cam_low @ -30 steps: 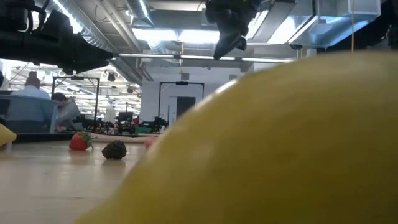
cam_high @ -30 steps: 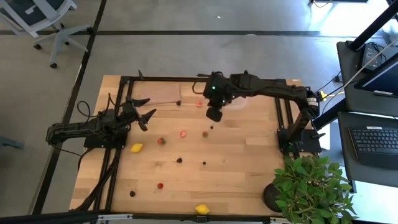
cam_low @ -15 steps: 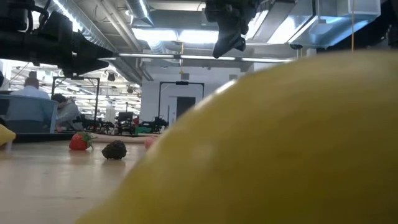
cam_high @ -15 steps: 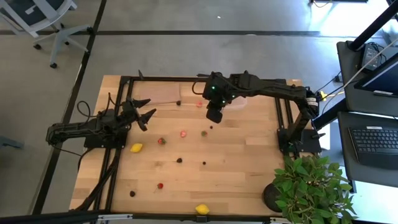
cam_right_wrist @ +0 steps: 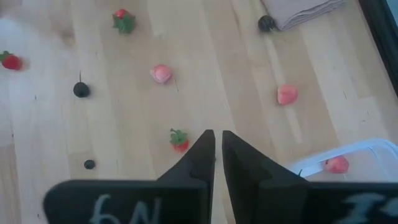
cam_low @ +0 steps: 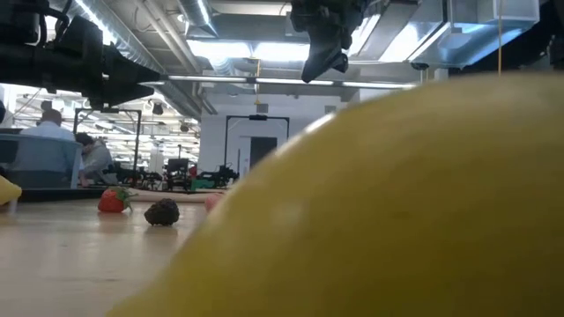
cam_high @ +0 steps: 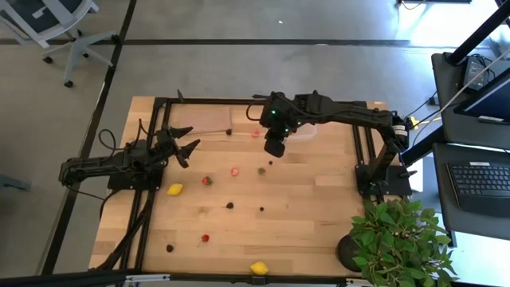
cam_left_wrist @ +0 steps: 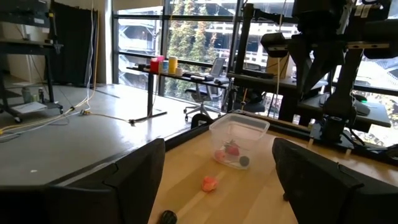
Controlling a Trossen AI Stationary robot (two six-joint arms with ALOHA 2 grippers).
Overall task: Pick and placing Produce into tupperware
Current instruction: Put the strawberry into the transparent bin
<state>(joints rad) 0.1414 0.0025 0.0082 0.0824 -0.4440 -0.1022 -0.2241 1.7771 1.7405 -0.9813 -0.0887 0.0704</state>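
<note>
The tupperware, a clear tub [cam_left_wrist: 239, 135], stands on the wooden table [cam_high: 319, 223] near the far edge with a few red pieces and a dark one in it. In the high view my right arm hides most of it [cam_high: 307, 133]. Produce lies scattered: strawberries [cam_high: 206, 181] [cam_right_wrist: 179, 140], pink pieces [cam_right_wrist: 161, 74] [cam_right_wrist: 286, 94], dark berries [cam_high: 229, 205], and lemons [cam_high: 174, 190] [cam_high: 259, 268]. My right gripper [cam_right_wrist: 216, 155] hangs shut and holding nothing, high above the table beside the tub [cam_right_wrist: 348, 158]. My left gripper [cam_high: 183, 141] waits open at the table's left, pointing level.
A flat brown sheet [cam_high: 209, 119] lies at the far left with a dark berry [cam_high: 229, 131] at its edge. A potted plant [cam_high: 394, 239] stands at the near right corner. In the low view a lemon [cam_low: 397, 202] close in front fills most of the picture.
</note>
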